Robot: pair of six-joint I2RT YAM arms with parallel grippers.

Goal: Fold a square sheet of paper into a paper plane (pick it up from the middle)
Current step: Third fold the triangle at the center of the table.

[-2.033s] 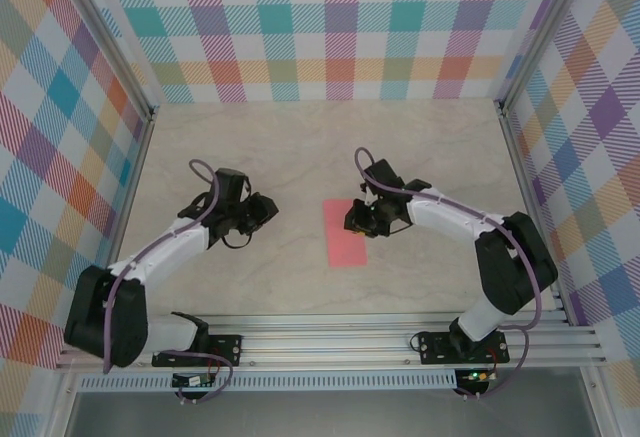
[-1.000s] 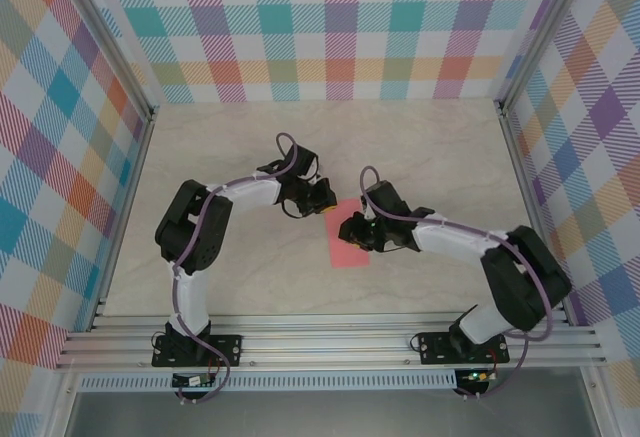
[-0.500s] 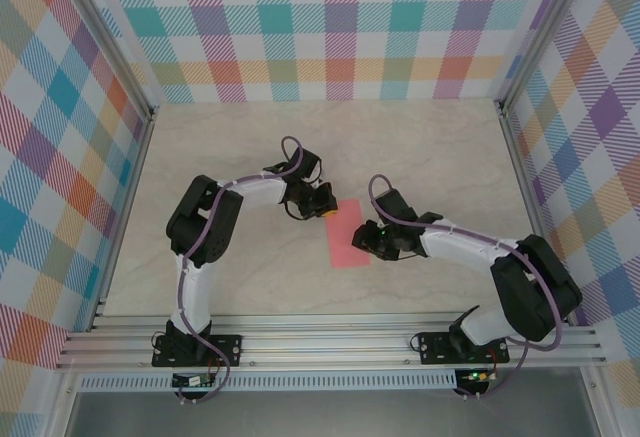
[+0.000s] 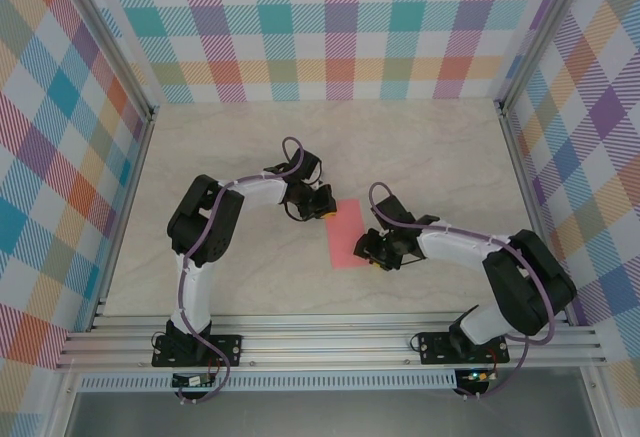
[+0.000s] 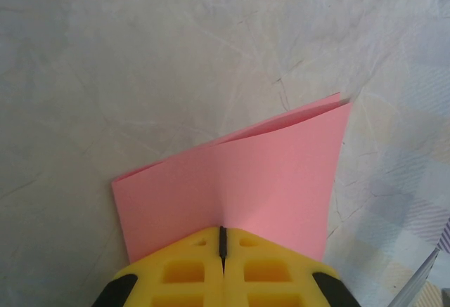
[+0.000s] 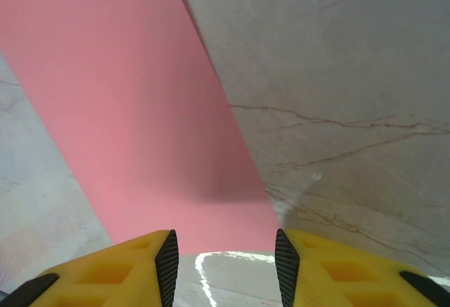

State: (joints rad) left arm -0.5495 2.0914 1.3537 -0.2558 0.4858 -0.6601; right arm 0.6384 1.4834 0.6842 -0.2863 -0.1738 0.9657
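Sheet, from above: the sheet of paper lies flat near the middle of the surface, folded into a narrow pink oblong with its long sides running away from the arms.
Left claw, from above: the left claw sits at the sheet's far left corner, and its arm curls in from the left.
Right claw, from above: the right claw is low at the sheet's right edge, close to the near right corner.
Surround, from above: checked walls stand on three sides and a metal rail runs along the near edge.
Claw, left wrist: the left claw has its yellow fingers pressed together, with a thin dark seam between them.
Sheet, left wrist: the sheet of paper shows two layers at its far edge, the upper one slightly raised. Its near edge runs under the fingertips; I cannot tell whether it is nipped or just pressed.
Claw, right wrist: the right claw stands moderately wide, with clear space between its fingers and nothing gripped.
Sheet, right wrist: the sheet of paper slants down from the upper left as a pink band. Its near edge ends just ahead of the gap, flat on the pale veined surface.
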